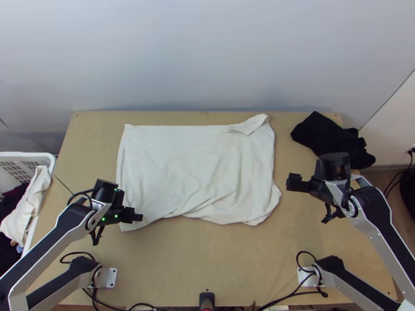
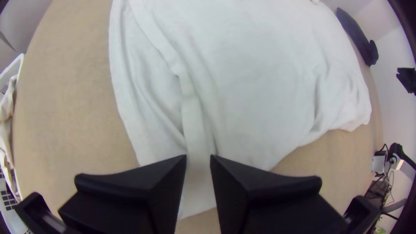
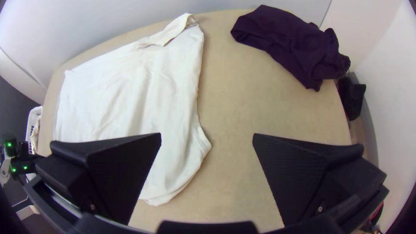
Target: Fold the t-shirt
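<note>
White, the t-shirt [image 1: 192, 166] lies spread across the desk [image 1: 207, 259], its far edge fairly straight and its near edge wavy and rumpled. The top view gives its whole outline, with 1 small flap [image 1: 253, 125] turned over at its far right corner; the right wrist view brings out the curled end of that flap and the layered hem at the t-shirt's near right corner.

The left wrist view adds 1 long narrow band [image 2: 190, 108] of cloth, running down the t-shirt's left side towards its near left corner. Over that corner is the left gripper [image 1: 137, 216], its jaws slightly parted, the fabric visible through the gap; whether they touch it, I cannot tell.

To the right of the t-shirt, apart from it, is the right gripper [image 1: 293, 183]. Its own wrist view has the 2 jaws spread wide, with nothing held between them.

Bunched dark cloth [image 1: 327, 137] sits right of the t-shirt's far right corner. Left of the t-shirt, beside the desk, 1 white basket [image 1: 51, 157] holds a pale cloth [image 1: 31, 207] and darker fabric [image 1: 14, 199].
</note>
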Controlling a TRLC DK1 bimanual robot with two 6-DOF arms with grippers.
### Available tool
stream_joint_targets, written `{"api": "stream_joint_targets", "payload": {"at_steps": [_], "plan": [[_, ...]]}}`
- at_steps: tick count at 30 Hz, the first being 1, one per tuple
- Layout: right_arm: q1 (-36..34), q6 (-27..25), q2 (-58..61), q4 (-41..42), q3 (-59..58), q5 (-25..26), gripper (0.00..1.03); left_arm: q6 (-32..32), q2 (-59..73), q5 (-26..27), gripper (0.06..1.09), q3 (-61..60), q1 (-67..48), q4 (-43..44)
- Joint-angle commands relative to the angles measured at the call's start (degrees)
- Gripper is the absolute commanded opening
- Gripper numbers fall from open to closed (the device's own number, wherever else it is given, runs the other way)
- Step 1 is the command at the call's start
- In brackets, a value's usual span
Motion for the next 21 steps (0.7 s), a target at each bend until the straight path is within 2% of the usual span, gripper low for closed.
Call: {"api": "stream_joint_targets", "payload": {"at_steps": [1, 3, 6, 19, 21], "plan": [[0.3, -0.1, 0.0, 0.0, -0.5, 0.1, 0.98, 1.1, -3.3, 0.0, 0.40, 0.1, 1.6, -2.9], [0.3, -0.1, 0.1, 0.2, -0.5, 0.1, 0.98, 1.1, -3.3, 0.0, 0.39, -0.1, 1.6, -3.6], [0.3, -0.1, 0.3, 0.2, -0.3, 0.1, 0.98, 1.1, -3.2, 0.1, 0.24, -0.1, 1.4, -3.7], [0.1, -0.1, 0.4, 0.2, -0.5, 0.1, 0.98, 1.3, -1.3, 0.1, 0.24, -0.2, 0.8, -3.3], [0.1, -0.1, 0.6, 0.2, -0.4, 0.1, 0.98, 1.5, -0.9, 0.1, 0.14, -0.2, 0.9, -3.3]]}}
